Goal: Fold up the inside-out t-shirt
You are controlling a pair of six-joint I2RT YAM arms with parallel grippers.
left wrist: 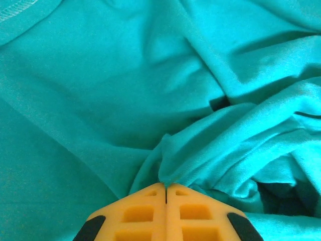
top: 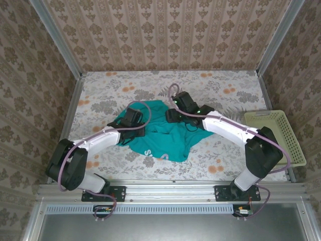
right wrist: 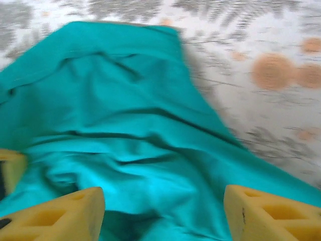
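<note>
The inside-out t-shirt [top: 168, 136] lies crumpled in a teal heap at the middle of the table, with white lettering [top: 148, 152] showing at its near edge. My left gripper [top: 135, 119] sits on the shirt's left part. In the left wrist view it [left wrist: 166, 187] is shut, pinching a raised fold of the t-shirt [left wrist: 210, 150]. My right gripper [top: 173, 115] hovers over the shirt's far right part. In the right wrist view it [right wrist: 163, 213] is open, yellow fingers [right wrist: 65, 216] wide apart, with the t-shirt [right wrist: 130, 140] beneath and nothing gripped.
A pale yellow plastic basket [top: 279, 134] stands at the table's right edge. The floral tablecloth [top: 220, 90] shows bare around the shirt, and in the right wrist view the tablecloth [right wrist: 261, 75] lies beyond the shirt's edge. Patterned walls enclose the table on three sides.
</note>
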